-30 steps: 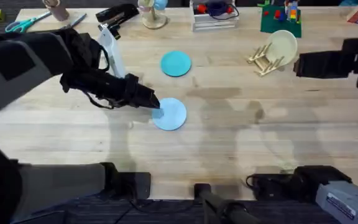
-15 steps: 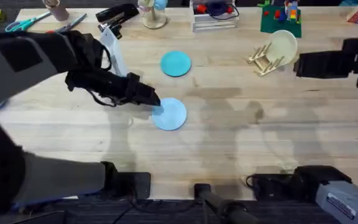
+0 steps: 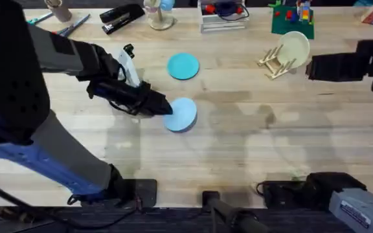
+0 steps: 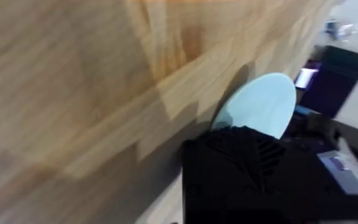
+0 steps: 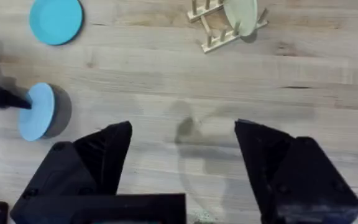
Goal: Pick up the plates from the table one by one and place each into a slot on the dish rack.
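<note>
The pale blue plate (image 3: 182, 114) is tilted just above the table (image 3: 251, 149), and its shadow lies beneath it. My left gripper (image 3: 163, 107) is shut on its left rim. In the left wrist view the same plate (image 4: 261, 101) sticks out past a black finger (image 4: 247, 168). The teal plate (image 3: 183, 66) lies flat farther back. The dish rack (image 3: 274, 62) stands at the back right with a cream plate (image 3: 294, 45) in it. My right gripper (image 5: 185, 162) hangs open and holds nothing, high over the right side. Below it is bare table.
Along the far edge are a black stapler (image 3: 122, 15), a clear organiser tray (image 3: 223, 16), a green board with toy bricks (image 3: 293, 19) and some scissors and pens at the left. The middle and front of the table are bare wood.
The left gripper has tilted the pale blue plate and carried it slightly to the right. The left gripper has come lower. The right arm has not moved.
</note>
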